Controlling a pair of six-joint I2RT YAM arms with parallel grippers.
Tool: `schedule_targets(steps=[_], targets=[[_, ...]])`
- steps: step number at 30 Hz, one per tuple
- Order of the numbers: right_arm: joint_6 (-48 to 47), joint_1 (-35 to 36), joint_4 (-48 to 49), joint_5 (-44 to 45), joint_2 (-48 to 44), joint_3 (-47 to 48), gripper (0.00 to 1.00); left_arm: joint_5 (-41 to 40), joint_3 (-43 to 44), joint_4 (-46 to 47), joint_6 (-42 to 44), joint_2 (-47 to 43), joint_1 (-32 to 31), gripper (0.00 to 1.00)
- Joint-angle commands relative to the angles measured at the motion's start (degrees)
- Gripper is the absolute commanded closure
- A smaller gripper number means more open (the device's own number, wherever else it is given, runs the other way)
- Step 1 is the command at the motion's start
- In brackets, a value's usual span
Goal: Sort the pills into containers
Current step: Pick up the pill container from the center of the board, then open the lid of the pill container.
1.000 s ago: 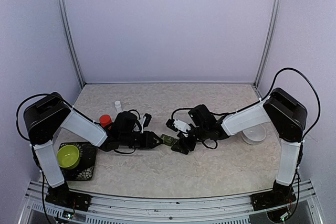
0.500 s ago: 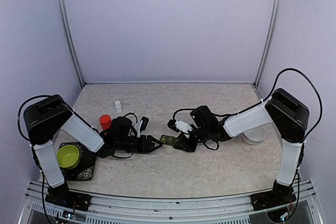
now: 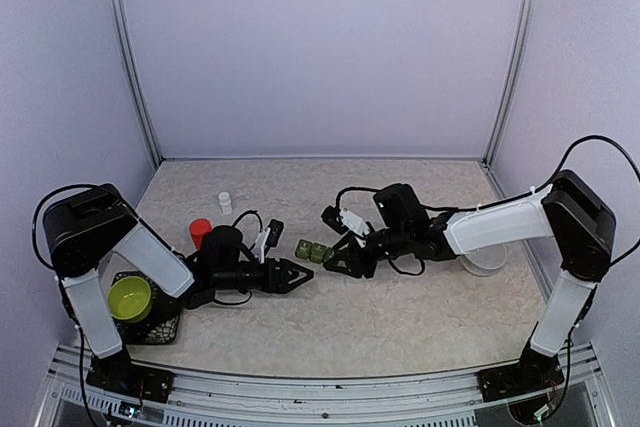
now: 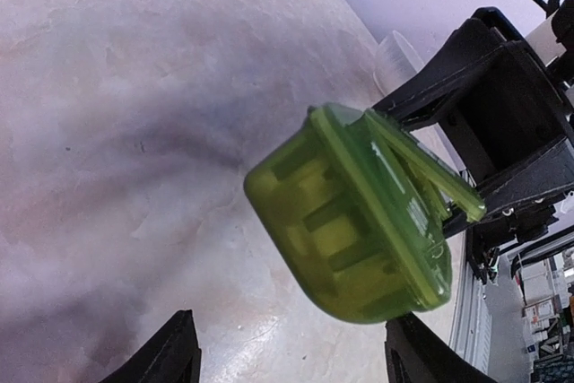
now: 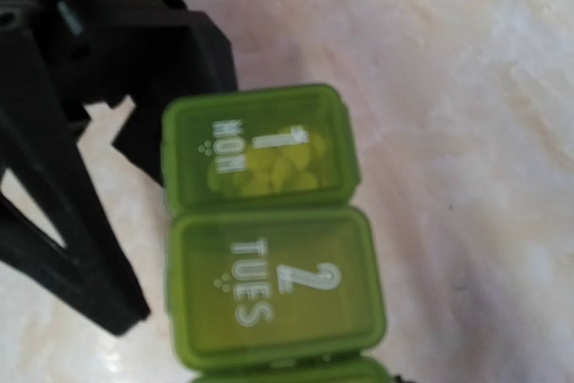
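Over the marbled table (image 3: 420, 322) between lilac walls (image 3: 320, 47), left fingers (image 4: 169, 358) gape empty while right fingers (image 3: 340, 263) clasp the green containers (image 3: 313, 251) at 1 end.

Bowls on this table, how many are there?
2. A lime-green bowl sits in a dark basket by the left arm's base; a white bowl lies at the right, partly hidden by the right arm.

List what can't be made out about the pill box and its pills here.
Third cell of the pill box: right wrist view, cut off by the bottom edge; label and contents unseen.
Pills in the MON cell: right wrist view, blurred behind the tinted lid; no count possible.
TUES cell: same view, lid too cloudy to show any contents.
Top view: pill box too small to show pills.
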Motion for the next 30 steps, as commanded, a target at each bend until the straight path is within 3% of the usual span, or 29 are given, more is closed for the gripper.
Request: schedule_targets(steps=[1,10,22,30], targets=[[1.98,0.89,1.27,-1.88,-2.53,0.22,0.61,0.13,1.08,3.26,0.18,-2.80,-0.34,0.31],[2.50,2.35,1.98,-1.27,-2.07,0.39,0.61,-6.66,1.52,2.48,-1.45,-5.14,-1.40,0.32],[1.56,3.42,1.38,-0.06,-2.54,0.51,0.61,-9.96,1.97,0.49,-1.86,-6.37,-2.62,0.33],[-1.64,5.23,-0.29,1.86,-2.32,0.40,0.61,-13.36,6.89,-11.36,0.50,-9.93,-2.88,0.30]])
